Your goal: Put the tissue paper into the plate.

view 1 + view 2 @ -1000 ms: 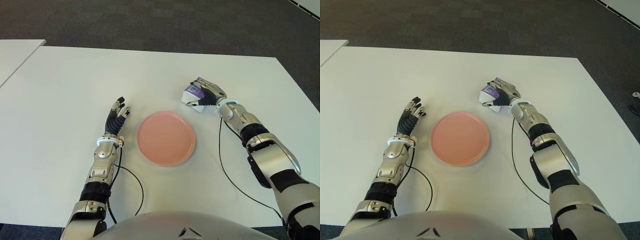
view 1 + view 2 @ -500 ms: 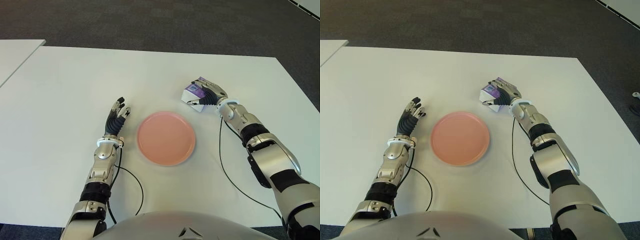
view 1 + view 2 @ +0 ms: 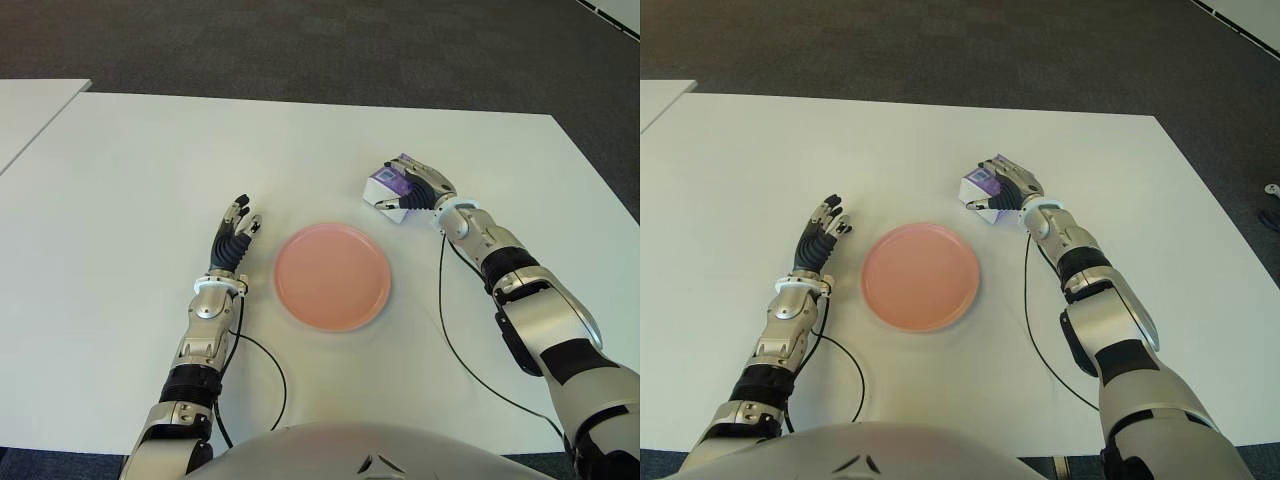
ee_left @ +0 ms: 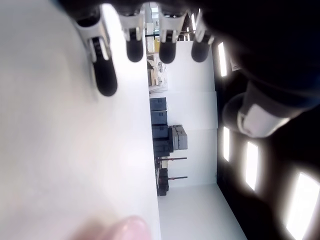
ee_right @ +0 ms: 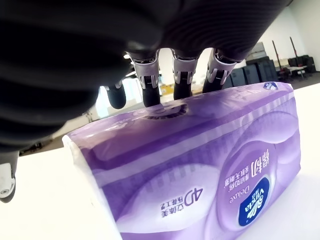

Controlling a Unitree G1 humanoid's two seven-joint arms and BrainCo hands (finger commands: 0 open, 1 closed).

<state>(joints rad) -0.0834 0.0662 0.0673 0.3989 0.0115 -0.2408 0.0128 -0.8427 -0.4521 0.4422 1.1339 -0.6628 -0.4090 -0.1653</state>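
The tissue pack (image 3: pixel 385 186), purple and white, sits on the white table (image 3: pixel 140 170) just beyond the right rim of the pink plate (image 3: pixel 332 277). My right hand (image 3: pixel 418 190) lies over the pack from its right side. In the right wrist view the fingertips (image 5: pixel 150 85) press into the far edge of the pack (image 5: pixel 200 170), and the thumb shows low beside it. The plate holds nothing. My left hand (image 3: pixel 234 236) shows left of the plate with its fingers (image 4: pixel 105 75) stretched out straight and nothing in them.
A second white table (image 3: pixel 30 115) stands at the far left, across a narrow gap. Dark carpet (image 3: pixel 330 45) runs beyond the table's far edge. Black cables (image 3: pixel 445 330) trail from both forearms over the table near the front.
My right hand has settled a little farther over the tissue pack, which has shifted very slightly with it. The left hand and the plate have not moved.
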